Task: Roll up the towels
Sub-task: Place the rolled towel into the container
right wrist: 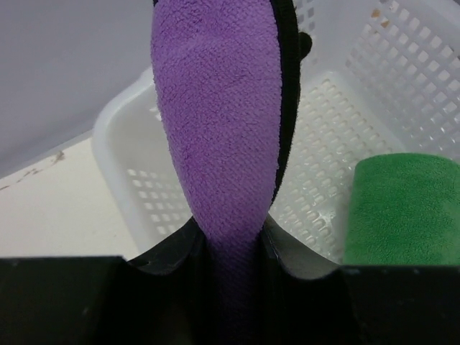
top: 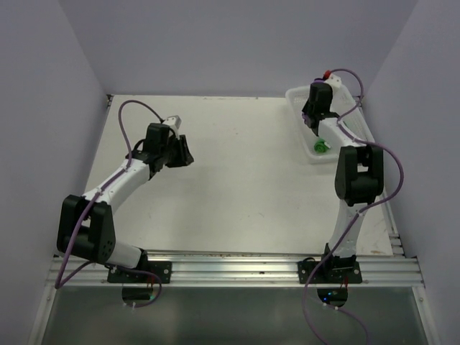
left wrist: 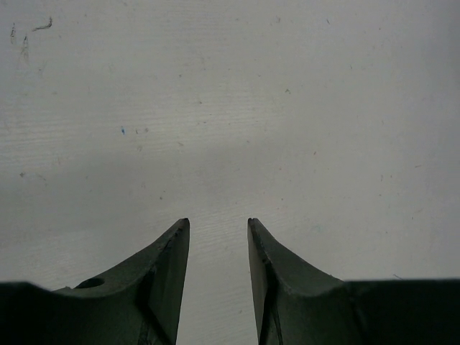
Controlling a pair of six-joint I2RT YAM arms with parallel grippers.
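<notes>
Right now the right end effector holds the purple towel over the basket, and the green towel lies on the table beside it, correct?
Not quite. The green towel lies inside the basket, not beside it; the right wrist view shows it. The right end effector does hold the purple towel over the basket.

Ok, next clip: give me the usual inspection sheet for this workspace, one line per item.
Surface: white table, with faint scuffs and specks.
Job's things: purple towel pinched in the right claw over the basket; green towel lying bundled inside the basket.
Clutter: white lattice basket at the far right corner; nothing else seen.
Grippers: left claw open and empty above the table; right claw shut on the purple towel.
Cables: purple cables loop along both arms, away from the towels.
Surroundings: plain lavender walls on three sides; metal rail at the near edge.
</notes>
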